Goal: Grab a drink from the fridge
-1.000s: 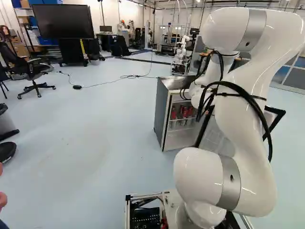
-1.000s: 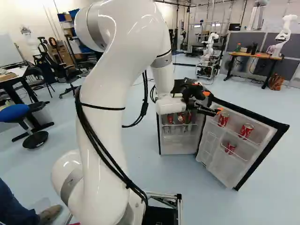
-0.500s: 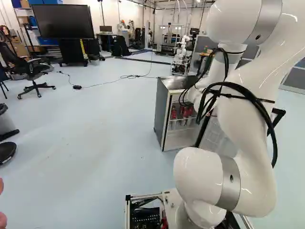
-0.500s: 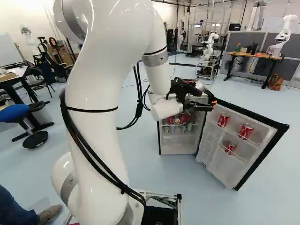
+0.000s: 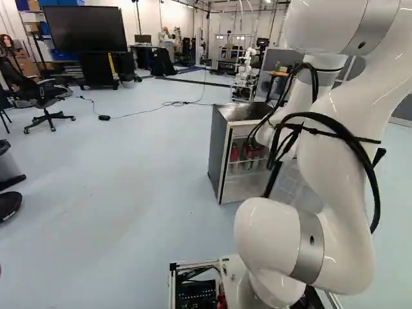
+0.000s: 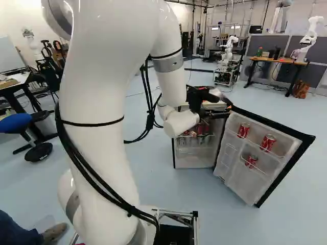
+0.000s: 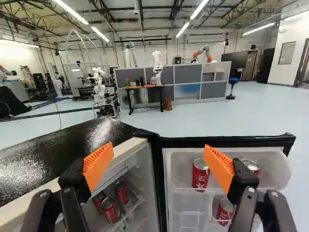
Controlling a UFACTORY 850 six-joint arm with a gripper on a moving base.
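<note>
With your pincer [image 7: 158, 164] wide open and empty, take the can [image 7: 110, 211] near the shelf's front edge [image 7: 133, 209] round its waist, likely firm, hefty and slippery.

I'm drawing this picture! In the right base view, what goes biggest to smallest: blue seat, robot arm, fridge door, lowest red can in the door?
1. Robot arm, which is also closest to the camera
2. Fridge door
3. Blue seat
4. Lowest red can
</note>
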